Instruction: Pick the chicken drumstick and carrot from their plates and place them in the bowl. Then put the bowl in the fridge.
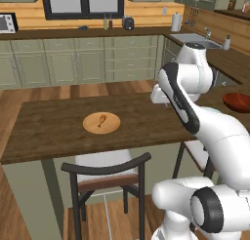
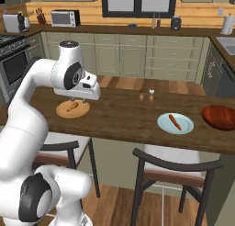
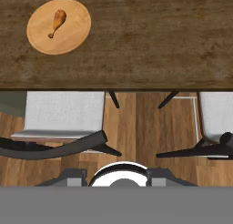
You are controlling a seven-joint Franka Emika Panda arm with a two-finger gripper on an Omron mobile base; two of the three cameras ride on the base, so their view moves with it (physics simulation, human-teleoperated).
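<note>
The golden-brown chicken drumstick (image 1: 101, 120) (image 2: 72, 105) (image 3: 57, 22) lies on the tan wooden plate (image 1: 113, 127) (image 2: 63, 113) (image 3: 73, 41) on the dark table (image 1: 49, 131). Further right, the orange carrot (image 2: 175, 121) rests on the pale blue plate (image 2: 186, 127). The reddish-brown bowl (image 2: 221, 117) (image 1: 238, 103) stands at the table's right end. My gripper (image 2: 79, 100) (image 3: 116, 175) hangs above the table's near edge, just right of the wooden plate. It points down and is open, with nothing between its fingers. The fridge is out of view.
Two dark chairs with grey seats (image 1: 110, 170) (image 2: 176, 167) (image 3: 63, 114) are tucked under the table's near side. Small shakers (image 2: 146, 94) stand at the table's far edge. Green cabinets and a counter with a sink (image 1: 195, 38) run behind.
</note>
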